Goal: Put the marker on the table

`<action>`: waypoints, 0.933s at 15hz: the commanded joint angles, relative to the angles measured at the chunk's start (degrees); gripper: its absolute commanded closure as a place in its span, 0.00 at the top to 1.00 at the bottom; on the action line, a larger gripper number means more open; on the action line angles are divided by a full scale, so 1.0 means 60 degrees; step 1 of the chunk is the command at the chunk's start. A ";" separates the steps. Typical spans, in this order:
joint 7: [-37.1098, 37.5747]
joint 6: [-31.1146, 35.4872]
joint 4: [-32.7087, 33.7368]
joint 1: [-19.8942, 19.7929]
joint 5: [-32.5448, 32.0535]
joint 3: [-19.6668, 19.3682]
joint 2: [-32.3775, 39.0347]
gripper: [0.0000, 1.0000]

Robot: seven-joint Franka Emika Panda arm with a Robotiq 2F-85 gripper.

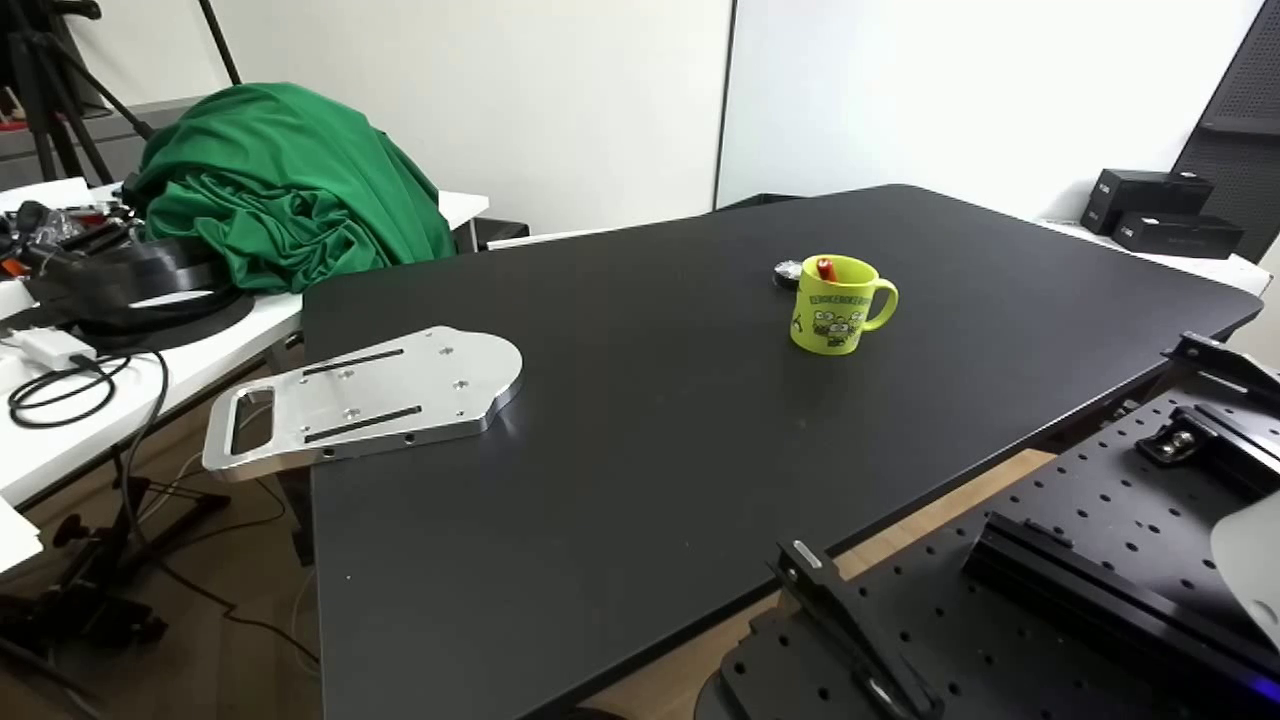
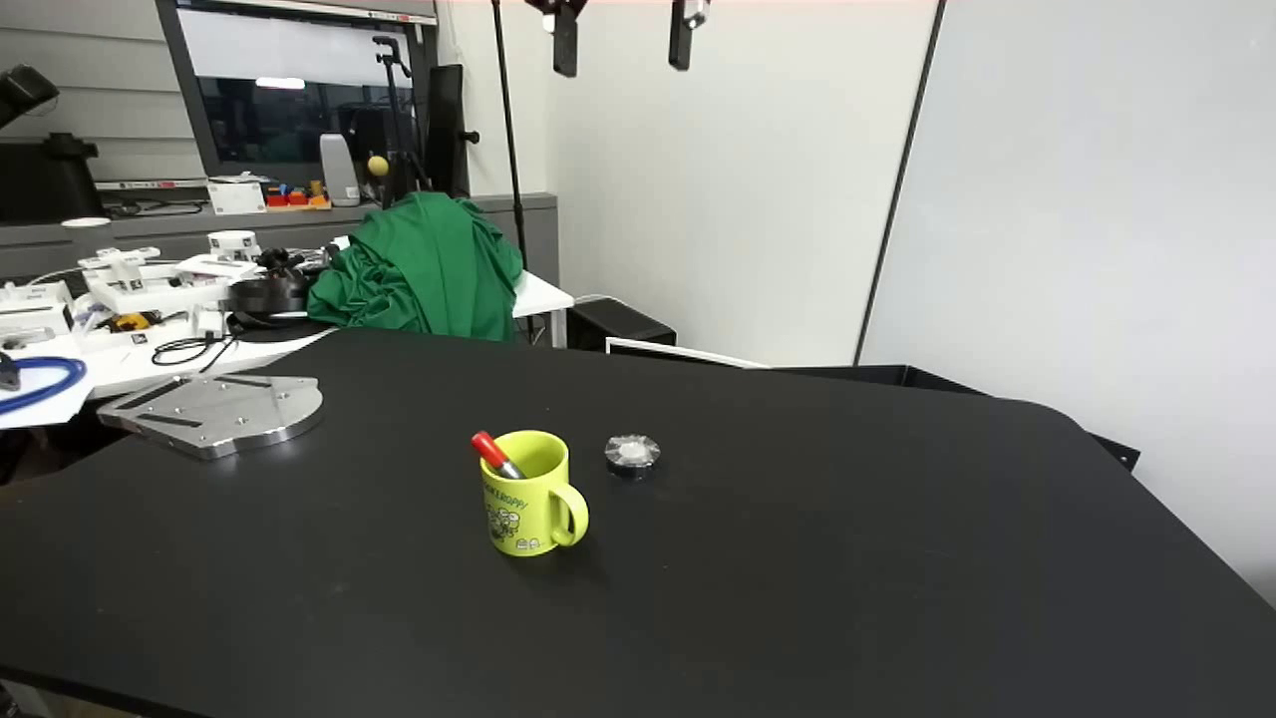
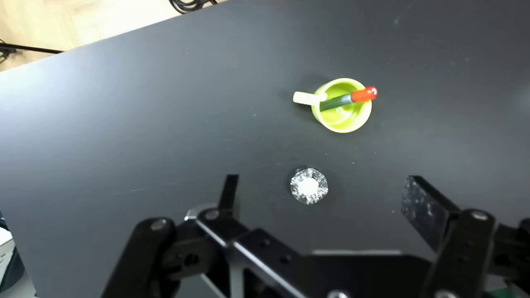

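The marker (image 1: 826, 269) leans inside the yellow-green mug (image 1: 828, 318), its red end at the rim; its lower part is hidden in an exterior view. Its red end and part of a greyish body also show in an exterior view (image 2: 490, 451) and in the wrist view (image 3: 363, 95). The mug stands upright on the black table (image 1: 600, 520). My gripper (image 3: 321, 180) is open and empty, its fingers wide apart, high above the table. In an exterior view the fingertips (image 2: 623, 50) show at the top edge. The gripper touches neither mug nor marker.
A small round shiny-topped disc (image 2: 632, 454) lies near the mug; in the wrist view the disc (image 3: 309, 186) appears between my fingers, below them. A silver metal plate (image 1: 400, 385) overhangs the table's edge. Green cloth (image 1: 290, 190) lies on the cluttered white desk (image 1: 240, 345).
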 commanded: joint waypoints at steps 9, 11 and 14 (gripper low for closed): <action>0.2588 -0.0651 0.3257 0.0439 0.1049 0.0232 0.4623 1.00; 0.3562 -0.0656 0.3599 0.0607 0.1170 0.0206 0.5306 1.00; 0.4758 -0.1108 0.3986 0.0793 0.1605 0.0197 0.6079 1.00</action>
